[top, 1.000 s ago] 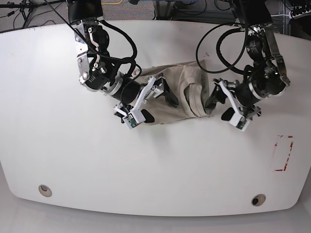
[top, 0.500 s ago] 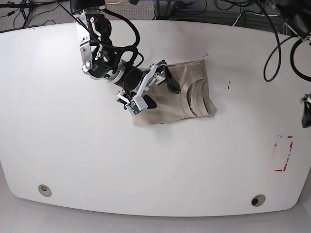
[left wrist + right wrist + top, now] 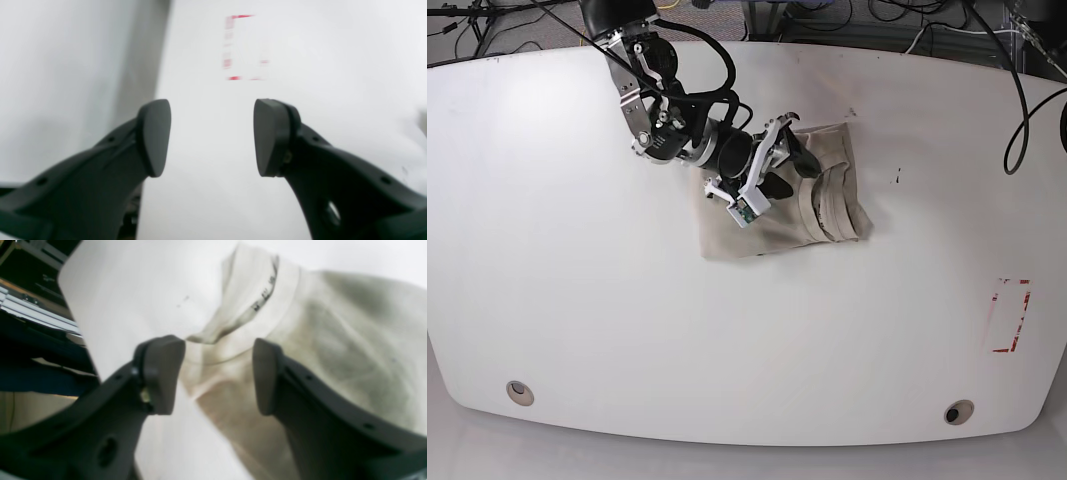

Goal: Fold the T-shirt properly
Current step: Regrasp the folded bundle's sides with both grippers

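The beige T-shirt (image 3: 772, 228) lies folded into a compact bundle at the table's upper middle, its ribbed collar (image 3: 827, 205) at the right end. My right gripper (image 3: 785, 165) hovers over the bundle's upper left part. In the right wrist view its black fingers (image 3: 160, 373) stand apart over the T-shirt (image 3: 333, 340), with the collar (image 3: 263, 306) just beyond them and no cloth pinched. My left gripper (image 3: 211, 136) is open and empty above bare white table near its edge. The left arm itself is out of the base view.
A red rectangular marking (image 3: 1010, 316) sits near the table's right edge, also blurred ahead of the left gripper as the marking (image 3: 243, 46). Two round holes (image 3: 519, 391) (image 3: 958, 411) lie near the front edge. Cables hang behind the table at the top.
The left arm has pulled away from the shirt's right side and left the base view. The right arm has swung rightward over the shirt, its jaws narrower than before.
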